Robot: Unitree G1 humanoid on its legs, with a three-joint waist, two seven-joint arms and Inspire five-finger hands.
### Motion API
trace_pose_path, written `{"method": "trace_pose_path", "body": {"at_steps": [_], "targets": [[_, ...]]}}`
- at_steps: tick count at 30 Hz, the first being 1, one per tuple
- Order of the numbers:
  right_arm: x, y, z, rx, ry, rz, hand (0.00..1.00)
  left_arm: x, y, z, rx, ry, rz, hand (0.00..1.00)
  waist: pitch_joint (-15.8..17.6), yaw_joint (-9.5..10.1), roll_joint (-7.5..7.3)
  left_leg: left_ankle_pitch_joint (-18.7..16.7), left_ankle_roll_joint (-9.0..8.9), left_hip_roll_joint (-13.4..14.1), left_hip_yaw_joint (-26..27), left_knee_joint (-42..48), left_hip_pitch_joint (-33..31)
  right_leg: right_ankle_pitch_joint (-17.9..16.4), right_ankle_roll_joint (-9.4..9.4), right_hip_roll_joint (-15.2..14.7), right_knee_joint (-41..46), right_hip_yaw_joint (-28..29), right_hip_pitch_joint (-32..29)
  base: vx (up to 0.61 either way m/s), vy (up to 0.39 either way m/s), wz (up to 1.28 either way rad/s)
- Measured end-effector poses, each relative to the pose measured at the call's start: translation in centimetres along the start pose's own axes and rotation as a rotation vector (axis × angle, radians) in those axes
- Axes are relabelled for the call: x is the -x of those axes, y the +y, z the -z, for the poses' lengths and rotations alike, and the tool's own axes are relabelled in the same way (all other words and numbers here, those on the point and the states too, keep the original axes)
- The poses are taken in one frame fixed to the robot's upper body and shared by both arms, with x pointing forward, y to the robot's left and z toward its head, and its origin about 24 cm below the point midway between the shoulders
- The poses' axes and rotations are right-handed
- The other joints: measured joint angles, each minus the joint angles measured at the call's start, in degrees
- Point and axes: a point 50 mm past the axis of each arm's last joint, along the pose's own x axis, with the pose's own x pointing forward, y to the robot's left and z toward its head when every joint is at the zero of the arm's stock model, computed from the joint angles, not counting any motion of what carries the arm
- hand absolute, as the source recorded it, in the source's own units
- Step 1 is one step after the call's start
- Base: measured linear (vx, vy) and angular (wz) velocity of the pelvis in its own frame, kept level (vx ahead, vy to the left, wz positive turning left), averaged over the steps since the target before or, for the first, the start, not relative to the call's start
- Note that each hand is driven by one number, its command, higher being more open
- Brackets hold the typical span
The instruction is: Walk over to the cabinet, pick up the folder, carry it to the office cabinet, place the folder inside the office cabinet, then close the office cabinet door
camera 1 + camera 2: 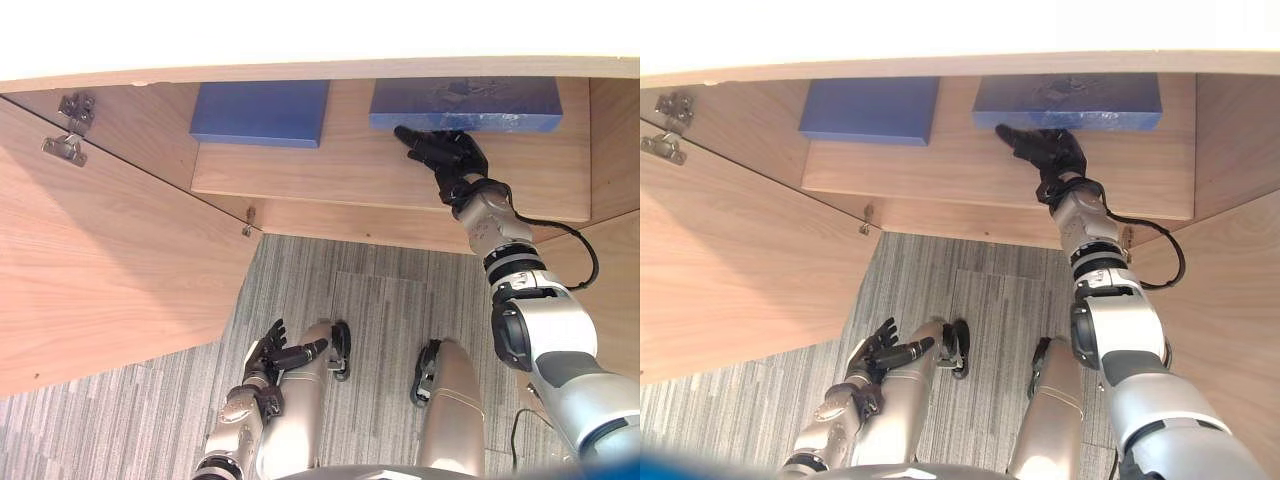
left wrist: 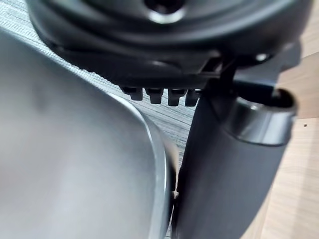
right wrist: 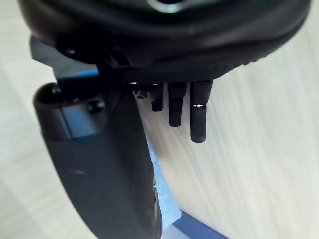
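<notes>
While idle, left robot hand (image 1: 265, 355): hung well below the shelf (image 1: 330, 175), fingers loosely spread.
Right robot hand (image 1: 445, 152): on the shelf, fingers stretched flat, tips at the folder (image 1: 465, 103), gripping nothing.
Folder: at the shelf's back, beside another blue folder (image 1: 262, 112).
Progress: folder seemingly placed; door (image 1: 100, 270) left of the shelf stood open, closing yet to do.

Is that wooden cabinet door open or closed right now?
Open. The door stands out on the robot's left, its hinge bare, and the shelf with two blue folders shows inside.
</notes>
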Motion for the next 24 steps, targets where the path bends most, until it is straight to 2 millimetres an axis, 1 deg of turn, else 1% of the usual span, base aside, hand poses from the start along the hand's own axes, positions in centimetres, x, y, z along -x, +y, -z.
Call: {"method": "trace_pose_path", "body": {"at_steps": [1, 2, 3, 4, 5, 6, 7, 9, 11, 12, 13, 15, 17, 18, 21, 24], "targets": [[0.0, 0.0, 0.1, 0.047, 0.008, -0.005, 1.0, 0.0, 0.1, 0.0, -0.001, 0.0, -0.002, 1.0, -0.2, 0.05, -0.37, 0.1, -0.08, 0.0, 0.0, -0.4, 0.1, 0.2, 0.04, 0.0, -0.3, -0.1, 0.0, 0.05, -0.012, -0.03], [0.0, 0.2, 0.2, 0.156, 0.02, -0.02, 1.0, 0.0, 0.3, 0.0, -0.009, 0.002, -0.001, 1.0, -0.5, 0.07, -0.9, 0.4, -0.09, 0.0, 0.1, -1.1, 0.5, 0.5, -0.06, 0.0, -1.0, -0.3, 0.4, 0.05, -0.006, -0.01], [0.0, 0.4, 0.2, 0.314, 0.024, -0.038, 1.0, 0.0, 0.4, 0.1, -0.009, 0.006, 0.0, 1.0, -0.5, -0.05, -0.98, 0.5, -0.03, 0.1, 0.1, -1.5, 1.0, 0.7, -0.07, 0.0, -1.7, -0.7, 1.2, 0.05, -0.001, 0.0], [0.0, 0.6, 0.1, 0.402, 0.024, -0.046, 1.0, 0.0, 0.4, 0.2, -0.007, 0.008, 0.0, 1.0, -0.6, -0.05, -1.15, 0.5, 0.03, 0.1, 0.2, -1.8, 1.2, 0.9, -0.02, 0.0, -2.0, -0.7, 1.4, 0.05, 0.008, 0.0], [0.0, 1.0, -0.1, 0.566, 0.015, -0.065, 1.0, 0.1, 0.5, 0.3, -0.007, 0.009, -0.004, 1.0, -0.6, -0.07, -1.3, 0.6, 0.15, 0.2, 0.4, -2.2, 1.7, 1.1, 0.04, 0.0, -2.7, -0.8, 1.9, 0.04, 0.016, -0.05], [0.2, 1.3, -0.1, 0.783, -0.004, -0.08, 1.0, 0.1, 0.7, 0.3, -0.004, 0.008, -0.01, 1.0, -0.8, 0.0, -1.71, 0.8, 0.26, 0.2, 0.7, -2.9, 2.1, 1.4, 0.06, 0.0, -3.3, -0.7, 2.1, 0.04, 0.018, -0.07], [0.3, 1.6, 0.0, 0.869, -0.015, -0.091, 1.0, 0.1, 0.7, 0.3, -0.003, 0.007, -0.011, 1.0, -0.8, 0.02, -1.87, 0.8, 0.31, 0.3, 0.9, -3.1, 2.2, 1.6, 0.11, 0.1, -3.6, -0.7, 2.2, 0.05, 0.031, -0.1], [0.7, 2.5, 0.9, 1.147, -0.056, -0.126, 1.0, 0.1, 0.8, 0.3, -0.006, 0.001, -0.017, 1.0, -0.7, -0.04, -2.26, 1.0, 0.44, 0.4, 1.3, -4.1, 3.2, 2.2, 0.3, 0.1, -4.9, -0.7, 3.2, 0.04, 0.039, -0.08], [0.9, 3.0, 1.6, 1.299, -0.074, -0.142, 1.0, 0.1, 0.9, 0.3, -0.014, 0.003, -0.023, 1.0, -0.7, 0.01, -2.43, 1.0, 0.48, 0.4, 1.6, -4.6, 3.8, 2.5, 0.42, 0.1, -5.6, -0.7, 3.7, 0.01, 0.032, -0.05], [1.0, 3.4, 1.9, 1.393, -0.078, -0.154, 1.0, 0.1, 1.0, 0.3, -0.02, 0.002, -0.03, 1.0, -0.8, 0.12, -2.75, 1.1, 0.6, 0.4, 2.0, -5.0, 4.2, 2.8, 0.49, 0.0, -6.0, -0.6, 3.9, 0.01, 0.041, -0.06], [1.0, 3.6, 2.1, 1.461, -0.075, -0.165, 1.0, 0.1, 1.1, 0.3, -0.017, 0.0, -0.038, 1.0, -0.9, 0.26, -3.25, 1.1, 0.6, 0.4, 2.4, -5.2, 4.4, 2.9, 0.52, -0.1, -6.2, -0.5, 3.9, 0.01, 0.04, -0.05], [1.0, 3.6, 2.2, 1.513, -0.068, -0.176, 1.0, 0.1, 1.3, 0.2, -0.012, -0.003, -0.05, 1.0, -1.0, 0.34, -3.73, 1.1, 0.6, 0.3, 2.7, -5.2, 4.4, 3.0, 0.57, -0.4, -6.2, -0.6, 4.0, 0.0, 0.017, -0.01], [1.0, 3.9, 2.3, 1.572, -0.075, -0.183, 1.0, 0.1, 1.4, 0.2, -0.008, -0.004, -0.057, 1.0, -0.9, 0.35, -3.94, 1.1, 0.62, 0.3, 2.9, -5.2, 4.4, 3.2, 0.68, -0.6, -6.4, -0.6, 4.0, 0.0, 0.032, 0.0], [1.1, 4.3, 2.5, 1.636, -0.085, -0.195, 1.0, 0.2, 1.6, 0.2, 0.001, -0.003, -0.067, 1.0, -0.9, 0.31, -4.04, 1.1, 0.64, 0.3, 3.1, -5.3, 4.4, 3.4, 0.74, -0.6, -6.6, -0.6, 4.0, -0.01, 0.033, -0.04], [1.5, 5.2, 3.5, 1.772, -0.089, -0.236, 1.0, 0.2, 2.0, 0.4, 0.019, 0.006, -0.093, 1.0, -1.2, 0.18, -4.82, 1.3, 0.87, 0.3, 3.4, -5.7, 4.4, 3.7, 0.81, -0.7, -7.1, -0.6, 4.0, -0.01, 0.02, -0.04], [2.0, 5.6, 4.5, 1.828, -0.063, -0.288, 1.0, 0.3, 2.3, 0.5, 0.022, 0.008, -0.105, 1.0, -1.6, 0.04, -5.62, 1.3, 0.93, 0.3, 3.8, -6.0, 4.8, 4.0, 0.86, -0.7, -7.3, -0.3, 4.1, 0.0, 0.009, -0.06]]}}
